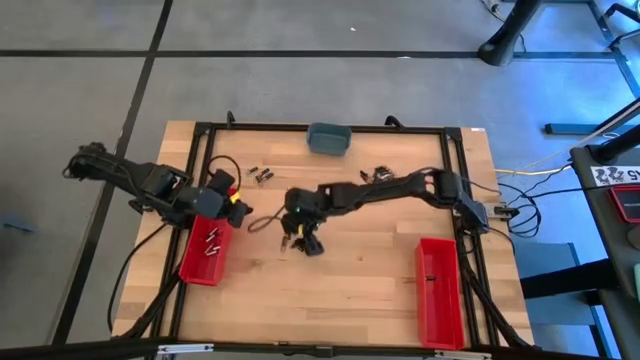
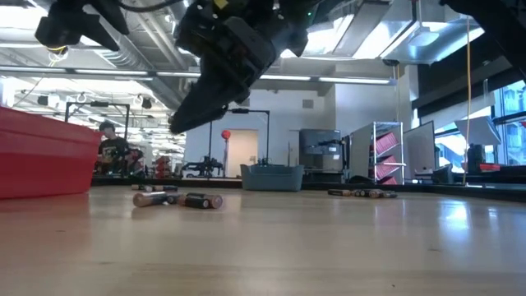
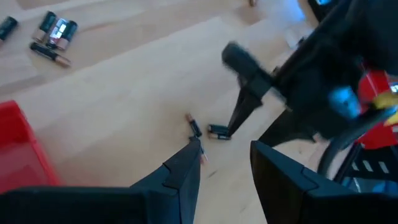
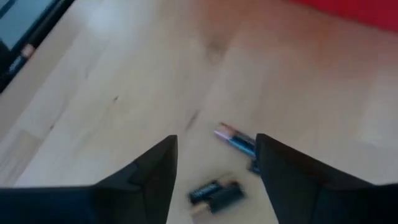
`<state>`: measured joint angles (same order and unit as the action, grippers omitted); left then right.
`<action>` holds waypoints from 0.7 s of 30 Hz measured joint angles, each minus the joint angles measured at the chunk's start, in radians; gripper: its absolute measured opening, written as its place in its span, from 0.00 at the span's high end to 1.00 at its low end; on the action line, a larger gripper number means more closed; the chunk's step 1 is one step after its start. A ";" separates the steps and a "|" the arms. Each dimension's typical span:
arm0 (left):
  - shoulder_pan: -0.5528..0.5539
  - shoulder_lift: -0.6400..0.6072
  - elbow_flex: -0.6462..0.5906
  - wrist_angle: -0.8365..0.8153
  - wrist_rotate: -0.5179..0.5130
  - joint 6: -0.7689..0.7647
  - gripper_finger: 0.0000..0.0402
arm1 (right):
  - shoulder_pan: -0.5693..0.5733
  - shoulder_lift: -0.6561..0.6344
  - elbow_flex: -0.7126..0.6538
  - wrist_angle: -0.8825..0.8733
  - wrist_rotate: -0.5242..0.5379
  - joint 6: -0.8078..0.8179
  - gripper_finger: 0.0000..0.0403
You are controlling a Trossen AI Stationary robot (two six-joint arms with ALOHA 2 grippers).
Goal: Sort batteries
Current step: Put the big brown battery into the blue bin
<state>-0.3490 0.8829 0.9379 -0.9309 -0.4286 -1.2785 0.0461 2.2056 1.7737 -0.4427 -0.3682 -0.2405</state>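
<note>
Two small batteries (image 4: 214,193) (image 4: 236,140) lie on the wooden table between the open fingers of my right gripper (image 4: 214,180), which hovers over them at the table's middle (image 1: 300,238). The left wrist view shows the same pair (image 3: 217,132) (image 3: 194,127) under one right fingertip (image 3: 239,118). My left gripper (image 3: 227,165) is open and empty, above the far end of the left red bin (image 1: 205,250). More batteries lie in a far-left cluster (image 1: 262,175) (image 2: 177,199) and a far-right cluster (image 1: 380,175) (image 2: 362,193). Several batteries rest in the left bin (image 1: 212,243).
A second red bin (image 1: 438,290) stands at the near right. The grey-blue dish (image 1: 328,140) (image 2: 271,177) sits at the far edge's middle. A black frame (image 1: 200,130) borders the table, and cables run along its left and right sides. Bare wood lies between the bins.
</note>
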 joint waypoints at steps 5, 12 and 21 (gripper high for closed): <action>-0.037 0.001 0.000 -0.003 -0.014 -0.012 0.68 | 0.046 0.034 -0.001 0.053 0.083 -0.034 0.45; -0.047 0.002 0.000 -0.003 -0.064 -0.024 0.68 | 0.052 0.099 -0.001 0.079 0.178 -0.089 0.45; -0.052 0.002 0.000 -0.003 -0.076 -0.080 0.68 | 0.017 0.143 0.000 0.121 0.174 -0.181 0.46</action>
<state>-0.4014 0.8853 0.9379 -0.9337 -0.5044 -1.3584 0.0630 2.3486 1.7733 -0.3216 -0.1940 -0.4212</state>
